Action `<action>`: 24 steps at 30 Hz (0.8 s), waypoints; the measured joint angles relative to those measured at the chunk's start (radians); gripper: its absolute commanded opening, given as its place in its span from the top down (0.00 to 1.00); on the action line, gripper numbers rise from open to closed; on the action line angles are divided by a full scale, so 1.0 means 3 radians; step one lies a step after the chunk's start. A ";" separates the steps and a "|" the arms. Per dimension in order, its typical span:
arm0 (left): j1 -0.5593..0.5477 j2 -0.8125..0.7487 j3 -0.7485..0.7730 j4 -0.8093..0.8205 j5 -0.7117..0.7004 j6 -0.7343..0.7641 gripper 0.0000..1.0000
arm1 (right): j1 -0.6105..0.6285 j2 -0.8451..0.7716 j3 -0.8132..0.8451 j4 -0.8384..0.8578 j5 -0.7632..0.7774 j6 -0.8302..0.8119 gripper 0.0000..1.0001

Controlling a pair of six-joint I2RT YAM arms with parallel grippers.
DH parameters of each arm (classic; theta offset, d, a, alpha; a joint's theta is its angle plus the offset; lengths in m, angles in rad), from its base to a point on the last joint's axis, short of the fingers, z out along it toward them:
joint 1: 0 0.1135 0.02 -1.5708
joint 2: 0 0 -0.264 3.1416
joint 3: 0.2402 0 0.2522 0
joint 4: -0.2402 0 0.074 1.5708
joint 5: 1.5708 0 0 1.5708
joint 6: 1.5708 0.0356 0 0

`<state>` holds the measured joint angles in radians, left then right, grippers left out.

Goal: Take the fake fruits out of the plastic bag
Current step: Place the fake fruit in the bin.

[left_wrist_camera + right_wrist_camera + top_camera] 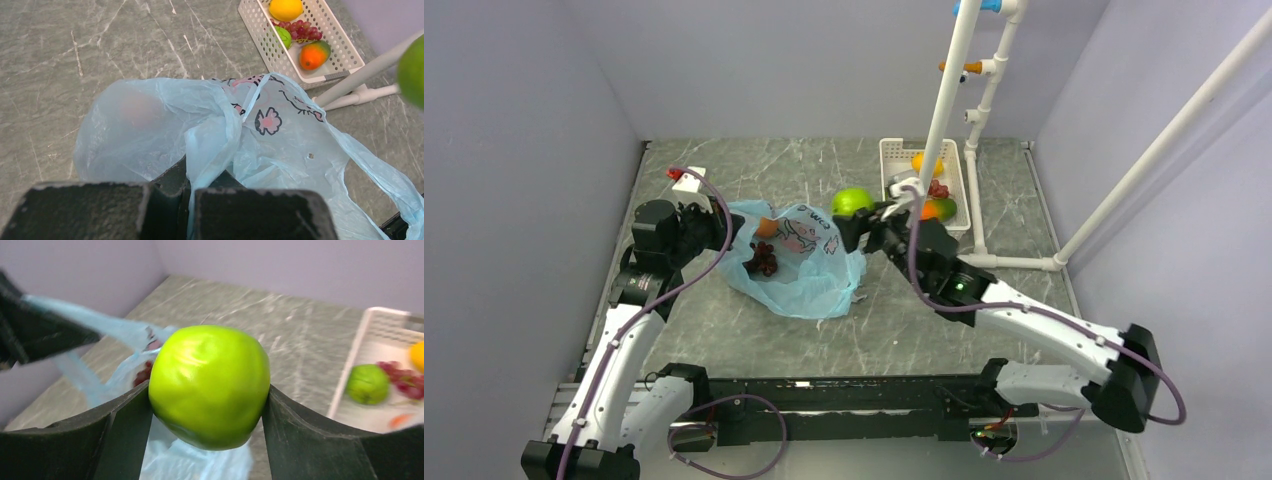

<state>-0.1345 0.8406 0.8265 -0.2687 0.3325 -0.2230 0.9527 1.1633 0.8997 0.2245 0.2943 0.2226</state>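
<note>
Right gripper (856, 215) has its jaws spread wide around a green apple (209, 385), gripped on both sides and held clear of the table (724, 330); left gripper (192, 182) is pinched fully closed on a gathered fold of the plastic bag (809, 270), which lies slumped between the two hands, below and to the left of the apple. I judge the next move turns on the white basket (255, 30): it sits near the right hand, ahead and to its right, long axis running away from the arms, and the right arm is much the nearer. Counted: one apple in hand; four fruits in the basket, a yellow fruit (285, 8), red grapes (300, 27), a green fruit (284, 36) and a mango (314, 54); at least two in the bag, a dark grape bunch (762, 262) and an orange piece (766, 226)
</note>
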 measured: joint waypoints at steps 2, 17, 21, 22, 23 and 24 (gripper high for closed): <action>0.0000 0.0000 0.0000 -0.0001 0.0000 0.0000 1.00 | -0.0050 -0.0234 -0.0103 0.0008 0.0278 -0.0013 1.00; 0.0000 0.0047 0.0001 -0.0008 0.0024 -0.0010 1.00 | -0.1027 -0.1325 -0.0903 -0.0401 0.2247 0.0698 1.00; 0.0000 0.0047 0.0001 -0.0008 0.0024 -0.0010 1.00 | -0.1776 -0.1183 -0.0899 -0.0600 0.2057 0.1067 1.00; 0.0000 0.0047 0.0001 -0.0008 0.0023 -0.0010 1.00 | -0.1930 -0.1113 -0.0885 -0.0638 0.1952 0.1125 1.00; 0.0000 0.0047 0.0001 -0.0008 0.0023 -0.0010 1.00 | -0.2125 -0.0985 -0.0851 -0.0682 0.1751 0.1179 1.00; 0.0000 0.0047 0.0001 -0.0008 0.0022 -0.0010 1.00 | -0.2305 -0.0820 -0.0773 -0.0732 0.1525 0.1225 1.00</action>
<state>-0.1345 0.8547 0.8268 -0.2710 0.3389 -0.2260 0.2611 0.9173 0.6678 0.0048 0.7517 0.5900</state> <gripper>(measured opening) 0.012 0.732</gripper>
